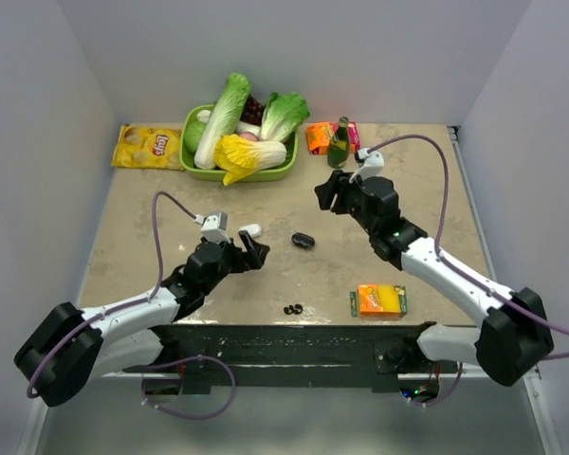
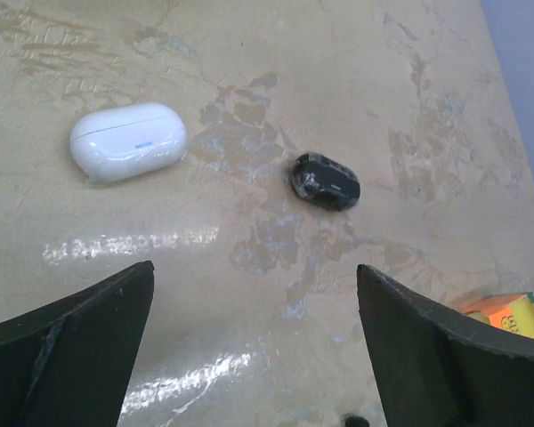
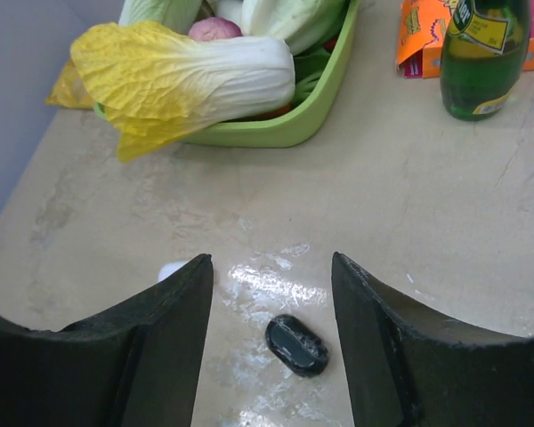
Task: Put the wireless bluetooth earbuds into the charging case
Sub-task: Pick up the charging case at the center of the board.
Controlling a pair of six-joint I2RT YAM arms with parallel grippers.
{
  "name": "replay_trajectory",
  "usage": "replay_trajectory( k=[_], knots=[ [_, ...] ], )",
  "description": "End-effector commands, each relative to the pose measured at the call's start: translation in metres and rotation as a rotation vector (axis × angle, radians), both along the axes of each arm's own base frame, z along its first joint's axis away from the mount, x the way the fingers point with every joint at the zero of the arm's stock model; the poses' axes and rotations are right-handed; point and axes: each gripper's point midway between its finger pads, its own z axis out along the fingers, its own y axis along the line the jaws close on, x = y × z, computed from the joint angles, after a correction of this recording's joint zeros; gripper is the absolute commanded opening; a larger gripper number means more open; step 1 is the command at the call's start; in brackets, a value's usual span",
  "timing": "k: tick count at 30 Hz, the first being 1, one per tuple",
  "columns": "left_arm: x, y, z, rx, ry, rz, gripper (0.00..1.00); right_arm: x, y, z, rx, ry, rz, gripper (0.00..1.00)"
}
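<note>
A closed white charging case [image 1: 250, 229] and a closed black charging case [image 1: 303, 240] lie mid-table. Two tiny black earbuds [image 1: 292, 309] lie near the front edge. No white earbuds show. My left gripper [image 1: 256, 252] is open and empty, just near of the white case. In the left wrist view the gripper [image 2: 254, 269] frames bare table, with the white case [image 2: 127, 141] and black case [image 2: 326, 181] beyond it. My right gripper [image 1: 324, 197] is open and empty, hovering behind the black case [image 3: 296, 344], which shows between its fingers [image 3: 271, 260].
A green basket [image 1: 194, 163] of cabbages stands at the back, with a yellow chip bag [image 1: 147, 145] to its left. A green bottle [image 1: 339, 144] and an orange packet [image 1: 318, 137] stand to its right. Another orange packet [image 1: 379, 300] lies front right.
</note>
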Motion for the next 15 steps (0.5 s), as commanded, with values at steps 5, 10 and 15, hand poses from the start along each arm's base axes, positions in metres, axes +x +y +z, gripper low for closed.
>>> replay_trajectory(
  k=[5, 10, 15],
  knots=[
    [0.032, -0.043, 0.048, -0.219, -0.034, -0.007, 1.00, -0.056, -0.029, 0.010, -0.071, -0.025, -0.005, 0.64],
    [0.041, -0.083, 0.036, -0.174, 0.003, -0.149, 1.00, -0.083, -0.030, 0.001, -0.119, -0.039, -0.009, 0.68],
    [0.055, -0.121, 0.002, 0.229, 0.067, -0.124, 1.00, -0.095, -0.027, -0.007, -0.097, -0.016, 0.019, 0.68]
  ],
)
